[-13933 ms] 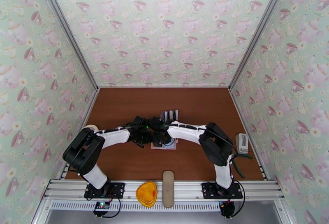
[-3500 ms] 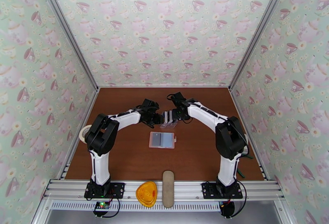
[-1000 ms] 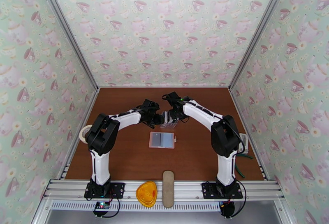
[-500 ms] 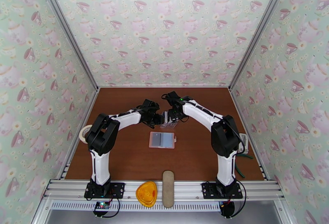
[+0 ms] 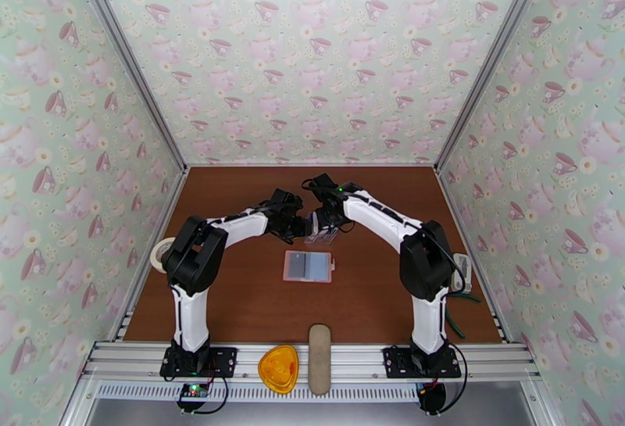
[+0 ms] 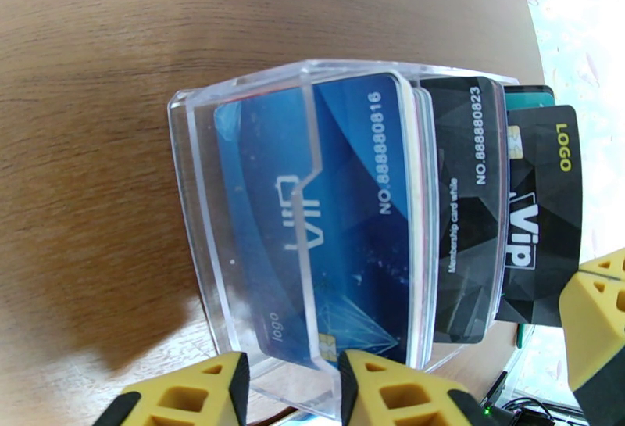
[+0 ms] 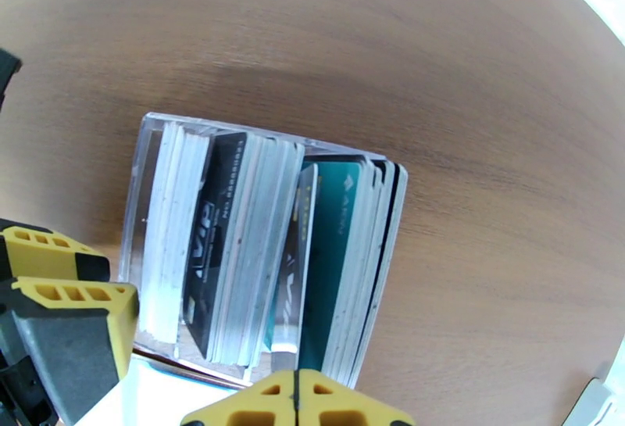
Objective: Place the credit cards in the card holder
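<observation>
The credit cards point(image 6: 344, 209) stand packed in a clear plastic rack point(image 5: 320, 230) at mid-table, seen from above as light and dark edges point(image 7: 234, 248). My right gripper point(image 7: 297, 400) is shut on the edge of a black VIP card point(image 6: 543, 216), which stands out of the rack past the others. My left gripper point(image 6: 289, 388) is closed on the rack's left end, fingers point(image 7: 70, 298) close together. The pale pink card holder point(image 5: 308, 266) lies open and flat nearer the arms, with a dark card in one sleeve.
A long beige oval case point(image 5: 319, 357) and an orange dish point(image 5: 279, 367) sit on the front rail. A tape roll point(image 5: 162, 252) lies by the left wall. A white device point(image 5: 461, 271) and green-handled pliers point(image 5: 457, 314) lie at the right.
Long ago both grippers were over the card holder; they now sit at the rack. In the last second the right gripper edged slightly left over the rack, and the left arm stayed still.
</observation>
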Controlling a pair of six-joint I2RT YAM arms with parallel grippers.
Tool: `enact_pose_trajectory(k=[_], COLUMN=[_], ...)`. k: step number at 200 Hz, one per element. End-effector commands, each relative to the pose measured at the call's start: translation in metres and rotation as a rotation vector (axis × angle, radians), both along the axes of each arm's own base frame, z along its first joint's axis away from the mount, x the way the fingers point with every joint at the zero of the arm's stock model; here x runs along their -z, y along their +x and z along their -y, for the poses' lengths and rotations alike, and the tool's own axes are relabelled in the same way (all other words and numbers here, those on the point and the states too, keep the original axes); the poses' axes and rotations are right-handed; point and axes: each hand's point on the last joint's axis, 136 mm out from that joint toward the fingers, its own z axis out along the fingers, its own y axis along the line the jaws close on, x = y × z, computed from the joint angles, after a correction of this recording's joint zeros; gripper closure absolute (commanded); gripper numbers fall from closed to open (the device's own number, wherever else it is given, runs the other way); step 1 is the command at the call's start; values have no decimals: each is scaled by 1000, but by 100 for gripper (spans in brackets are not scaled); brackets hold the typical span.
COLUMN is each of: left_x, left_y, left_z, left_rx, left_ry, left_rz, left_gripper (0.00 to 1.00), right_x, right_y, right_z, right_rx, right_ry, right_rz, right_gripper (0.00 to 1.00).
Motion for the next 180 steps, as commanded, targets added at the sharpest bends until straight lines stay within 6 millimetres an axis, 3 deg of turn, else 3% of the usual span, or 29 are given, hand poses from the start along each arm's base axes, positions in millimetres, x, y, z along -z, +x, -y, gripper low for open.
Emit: enact_pose_trajectory(k=[1,124,180], left_x=[19,19,18], left_y=[-7,-8,-7], left_z=[-15,-15,-16], left_rx=[-24,-20,-21], left_ry=[57,61,64], left_rz=[-62,-62,-61], left_gripper=[63,63,63], right_x=[-5,28,21], right_y=[-3,-12,-3], right_z=[0,-8,-8], right_rx=[4,21,39], right_ry=[-6,84,118], right_rz=[-10,-104,-94], right_gripper=[92,86,78])
